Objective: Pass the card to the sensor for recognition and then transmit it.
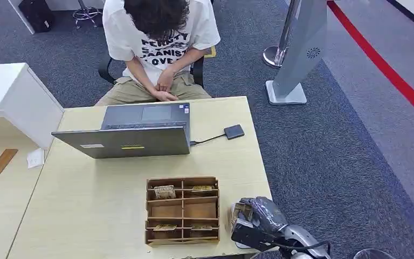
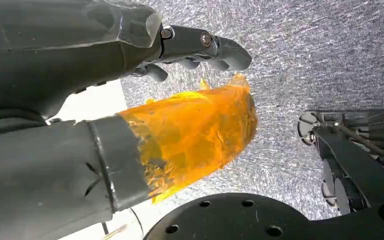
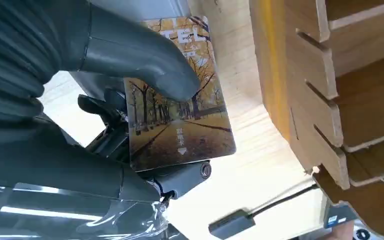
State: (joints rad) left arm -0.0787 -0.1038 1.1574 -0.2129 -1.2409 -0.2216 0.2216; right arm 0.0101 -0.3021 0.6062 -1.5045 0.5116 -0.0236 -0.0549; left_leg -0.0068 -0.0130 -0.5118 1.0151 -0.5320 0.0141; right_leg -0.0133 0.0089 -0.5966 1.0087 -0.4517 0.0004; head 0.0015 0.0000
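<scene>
A: Where is the card?

B: The glossy card printed with an autumn tree avenue [image 3: 180, 117] is in the robot's right hand [image 1: 254, 220]. In the right wrist view the thick grey thumb [image 3: 145, 60] presses on its printed face and darker fingers [image 3: 182, 180] back it from behind, so that hand is clamped on the card.

A: And where is that hand, taking the wooden box as the mark?

B: Just beside the brown wooden box with open compartments [image 1: 183, 210], on the side facing the carpet, at the near edge of the pale wooden table [image 1: 86, 205]. The wrist view shows the card close to the box's slotted side wall [image 3: 300, 100], but apart from it.

A: The sensor?

B: A small dark square pad [image 1: 234, 131] lies beyond the box, toward the seated person in a white printed T-shirt [image 1: 156, 38]. A thin black cable [image 1: 207, 140] runs from it to the open grey laptop [image 1: 135, 129], which stands between the box and the person.

A: The left hand?

B: The left hand [image 2: 145, 100] hangs over grey carpet, away from the box. Its thumb is wrapped in crinkled orange tape [image 2: 195, 135], its dark fingers [image 2: 215, 47] are spread away from the thumb, and it holds nothing
</scene>
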